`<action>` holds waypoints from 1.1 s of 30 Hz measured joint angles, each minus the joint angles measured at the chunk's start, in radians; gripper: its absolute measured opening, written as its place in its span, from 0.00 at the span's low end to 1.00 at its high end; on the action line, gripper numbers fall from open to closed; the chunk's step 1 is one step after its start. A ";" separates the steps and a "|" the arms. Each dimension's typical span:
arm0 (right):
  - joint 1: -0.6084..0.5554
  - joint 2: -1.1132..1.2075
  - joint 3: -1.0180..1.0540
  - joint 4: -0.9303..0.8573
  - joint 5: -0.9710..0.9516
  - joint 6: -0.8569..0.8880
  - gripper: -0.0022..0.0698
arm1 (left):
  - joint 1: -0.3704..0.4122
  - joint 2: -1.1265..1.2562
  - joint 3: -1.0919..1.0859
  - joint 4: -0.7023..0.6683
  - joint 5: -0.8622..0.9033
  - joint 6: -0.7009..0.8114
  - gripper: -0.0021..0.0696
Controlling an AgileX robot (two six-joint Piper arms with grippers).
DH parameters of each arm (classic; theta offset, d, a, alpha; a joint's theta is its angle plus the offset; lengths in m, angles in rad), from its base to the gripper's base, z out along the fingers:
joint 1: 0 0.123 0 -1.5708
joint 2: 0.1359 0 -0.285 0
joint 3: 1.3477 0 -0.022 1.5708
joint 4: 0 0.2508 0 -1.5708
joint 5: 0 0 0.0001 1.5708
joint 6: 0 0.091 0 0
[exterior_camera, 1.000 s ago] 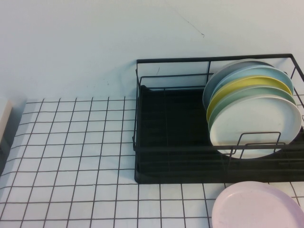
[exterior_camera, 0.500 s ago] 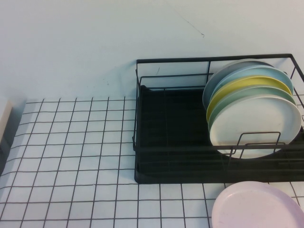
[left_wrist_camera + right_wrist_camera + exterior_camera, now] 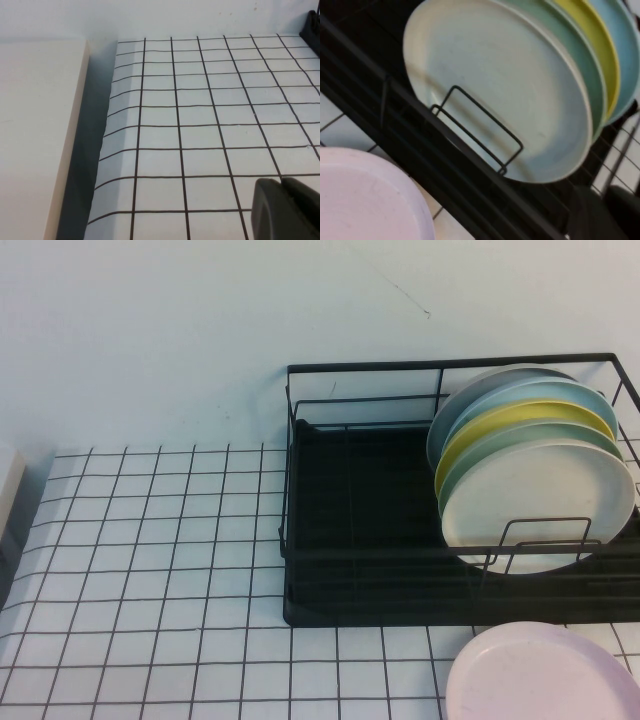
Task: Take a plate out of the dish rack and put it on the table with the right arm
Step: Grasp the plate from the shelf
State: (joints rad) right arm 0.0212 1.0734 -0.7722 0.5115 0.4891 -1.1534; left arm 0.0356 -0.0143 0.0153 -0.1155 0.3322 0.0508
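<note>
Squares of thin black lines cover the worktop (image 3: 150, 570), and its left part is bare. Only the left wrist view shows the left gripper (image 3: 287, 210), hanging low over those squares, well apart from the rack. I cannot tell if it is open or not.

Next comes the dish rack (image 3: 350, 540), black wire with a black tray. Its left half holds nothing. Its right end holds a row of plates standing on edge and leaning back. The front one is the white plate (image 3: 540, 505), touching a green plate behind it, with a small wire loop in front of it.

A pale pink plate (image 3: 545, 675) lies flat on the worktop just in front of the rack.

The right gripper (image 3: 610, 212) is not in the high view. Its own camera shows a dark bit of it near the rack's front, close to the white plate. I cannot tell how it stands either.

The white plate looks hard, smooth and slippery. It could break if it falls. I think the best place to grab is the top rim, which sticks up free above the wires. It should go straight up, clear of the loop.
</note>
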 joint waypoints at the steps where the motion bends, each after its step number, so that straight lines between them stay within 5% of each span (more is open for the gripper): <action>1: 0.000 0.030 -0.002 0.051 -0.001 -0.060 0.12 | 0.000 0.000 0.000 0.000 0.000 0.000 0.02; 6: 0.000 0.153 -0.002 0.338 -0.018 -0.456 0.46 | 0.000 0.000 0.000 0.000 0.000 0.000 0.02; 10: 0.000 0.224 -0.002 0.548 -0.040 -0.743 0.62 | 0.000 0.000 0.000 0.000 0.000 0.000 0.02; 23: 0.000 0.341 -0.016 0.800 -0.214 -1.073 0.65 | 0.000 0.000 0.000 0.000 0.000 0.000 0.02; 33: 0.000 0.449 -0.094 0.935 -0.172 -1.148 0.52 | 0.000 0.000 0.000 0.000 0.000 0.000 0.02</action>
State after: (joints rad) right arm 0.0212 1.5219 -0.8667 1.4467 0.3170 -2.3012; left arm 0.0356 -0.0143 0.0153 -0.1155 0.3322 0.0508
